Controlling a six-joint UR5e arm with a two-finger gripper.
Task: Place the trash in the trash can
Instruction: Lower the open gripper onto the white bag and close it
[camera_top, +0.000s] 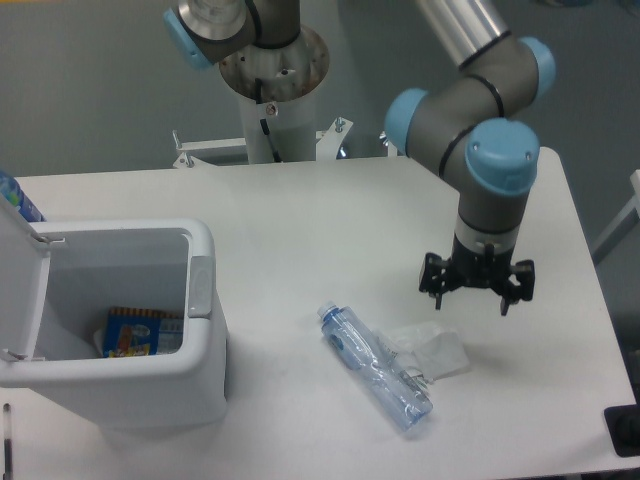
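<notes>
- At the far left I see the trash can (205, 330), its hinged lid (18, 290) standing open on the left side and the grey latch tab (200, 287) on its right wall.
- Inside it lies a blue-and-orange printed packet (133, 333) on the bottom.
- Right of the can, on the white table (300, 220), the crushed plastic bottle (375, 367) lies on its side, blue cap toward the upper left.
- The crumpled white wrapper (432, 350) sits against the bottle's right side, touching it.
- Just above the wrapper and a little to its right, my gripper (476, 292) hangs pointing down, fingers spread wide with nothing between them.
</notes>
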